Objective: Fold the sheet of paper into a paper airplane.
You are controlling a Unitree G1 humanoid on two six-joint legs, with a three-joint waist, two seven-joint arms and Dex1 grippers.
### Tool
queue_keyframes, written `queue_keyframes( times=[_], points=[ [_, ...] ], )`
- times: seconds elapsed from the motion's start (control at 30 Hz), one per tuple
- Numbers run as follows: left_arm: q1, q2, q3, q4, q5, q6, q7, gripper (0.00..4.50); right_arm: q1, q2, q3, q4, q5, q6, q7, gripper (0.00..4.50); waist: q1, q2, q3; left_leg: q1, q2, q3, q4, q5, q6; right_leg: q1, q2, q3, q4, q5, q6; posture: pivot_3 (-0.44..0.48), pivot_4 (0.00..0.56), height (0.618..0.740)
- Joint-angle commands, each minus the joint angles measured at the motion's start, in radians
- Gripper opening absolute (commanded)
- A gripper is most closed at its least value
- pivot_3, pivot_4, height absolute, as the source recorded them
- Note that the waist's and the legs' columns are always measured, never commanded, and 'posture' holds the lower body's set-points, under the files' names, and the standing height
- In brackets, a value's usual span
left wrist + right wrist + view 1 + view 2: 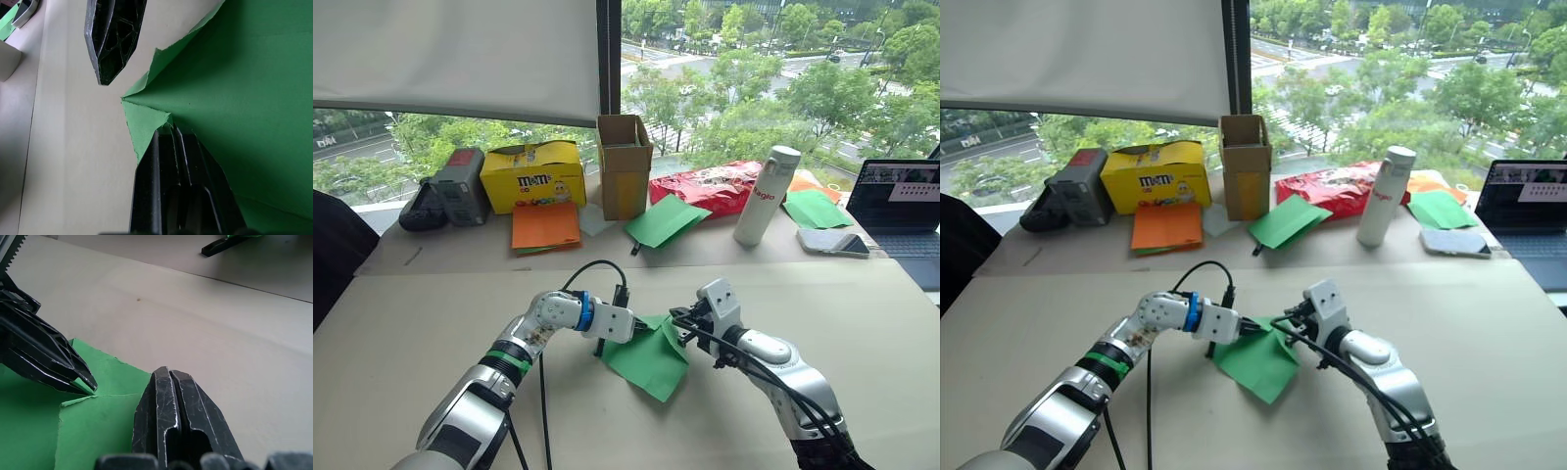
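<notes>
You were early in the fold. The sheet [648,358] lay on the table [431,304] between the two arms, mostly flat, with its far corner lifted and a small flap turned over at that corner. No wedge shape had formed yet, so I judged most of the folding was left to do.

Your left gripper [168,128] had its fingers pressed together on the sheet's edge at that turned corner, pinching the paper. Your right gripper [168,374] sat just beside it over the same edge, its fingers closed against each other. Whether they held paper I could not tell: in its wrist view the fingers covered the spot where paper would be.

The next move called for laying that corner over and pressing a clean crease, one gripper pinning the sheet while the other ran along the fold. The thin paper looked likely to slide or buckle if it was not held down.

In the eye views the grippers covered the lifted corner, so the crease lines there were hard to read, and the sheet's underside was hidden.
</notes>
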Motion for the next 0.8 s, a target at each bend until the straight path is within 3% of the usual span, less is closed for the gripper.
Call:
queue_keyframes(
  times=[0.03,0.17,0.27,0.43,0.57,0.67,0.8],
  points=[
    [0.001,-0.007,-0.001,-0.024,-0.013,0.001,-0.007,0.02,-0.004,0.008,0.023,0.021,-0.003,-0.060,0.020,0.00,0.000,0.000,0.000,0.000,0.000,0.000,0.000,0.000,0.000,0.000,0.000,0.000,0.000,0.000,0.000,0.000,0.150,0.740],
    [0.007,-0.007,0.011,-0.038,-0.042,0.022,-0.035,0.02,0.003,0.007,0.053,0.079,-0.024,-0.094,0.026,0.00,-0.004,0.000,0.000,0.000,0.000,0.000,0.000,0.000,0.000,0.000,0.000,0.000,0.001,0.000,0.000,0.000,0.150,0.740],
    [0.021,-0.016,0.055,-0.079,-0.141,0.090,-0.080,0.02,0.001,-0.003,0.070,0.109,-0.047,-0.102,0.024,0.00,-0.007,0.000,0.000,0.000,0.000,0.000,0.000,0.000,0.000,0.000,0.000,0.000,0.001,0.000,0.000,0.000,0.150,0.740],
    [0.030,0.013,0.168,-0.136,-0.368,0.336,-0.229,1.45,0.003,-0.010,0.090,0.130,-0.062,-0.110,0.037,0.00,-0.009,0.000,0.000,0.001,0.001,0.000,0.000,0.000,0.000,0.000,0.000,0.000,0.001,0.000,0.000,0.000,0.150,0.740],
    [0.035,0.026,0.258,-0.174,-0.462,0.516,-0.216,2.78,0.006,-0.010,0.097,0.131,-0.067,-0.114,0.041,0.00,-0.009,0.000,0.000,0.003,0.001,0.000,0.000,0.000,0.000,0.002,0.000,0.000,0.001,0.000,0.000,0.000,0.150,0.740],
    [0.044,0.014,0.299,-0.204,-0.486,0.662,-0.146,2.61,0.008,-0.009,0.097,0.128,-0.071,-0.115,0.042,0.00,-0.008,0.000,0.000,0.004,0.001,0.000,0.000,0.000,0.000,0.003,0.000,0.000,0.001,0.000,0.000,0.000,0.150,0.740],
    [0.086,-0.004,0.279,-0.252,-0.442,0.743,-0.067,1.34,0.009,-0.006,0.095,0.122,-0.074,-0.114,0.038,0.00,-0.008,0.000,0.000,0.005,0.001,0.000,0.000,0.000,0.000,0.004,0.000,0.000,0.001,0.000,0.000,0.000,0.150,0.740]
  ],
)
